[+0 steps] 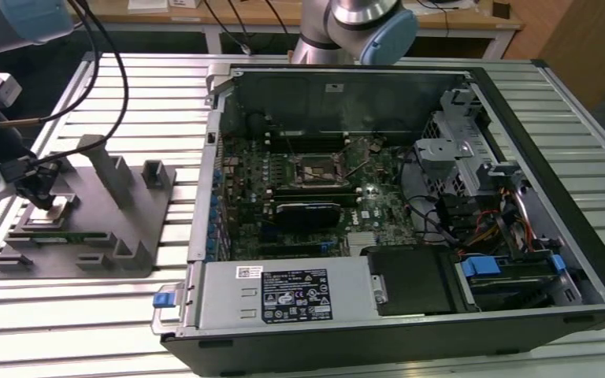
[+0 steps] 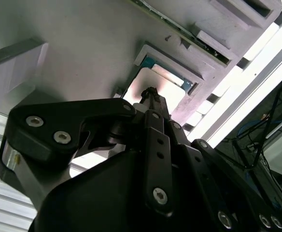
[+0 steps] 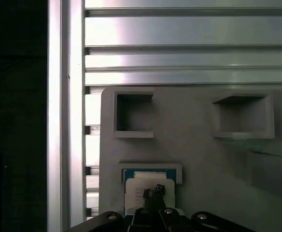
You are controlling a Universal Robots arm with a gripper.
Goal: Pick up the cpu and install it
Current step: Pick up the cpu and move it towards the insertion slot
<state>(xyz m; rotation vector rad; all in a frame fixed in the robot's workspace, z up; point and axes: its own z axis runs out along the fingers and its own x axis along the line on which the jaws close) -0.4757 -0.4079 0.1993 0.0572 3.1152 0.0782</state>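
The cpu lies flat in a square pocket of the grey fixture block, its pale metal top showing with a blue edge behind it. My gripper stands over the chip's middle, its two thin tips pressed together and shut, at or just above the chip's top. The second wrist view shows the same tips against the cpu. In the exterior view the gripper is at that view's left over the fixture, far from the dark square socket on the motherboard.
An open computer case lies at the exterior view's right, with a black heatsink block below the socket and cables at the drive cage. The fixture has upright posts and empty square pockets. All rests on a slatted metal table.
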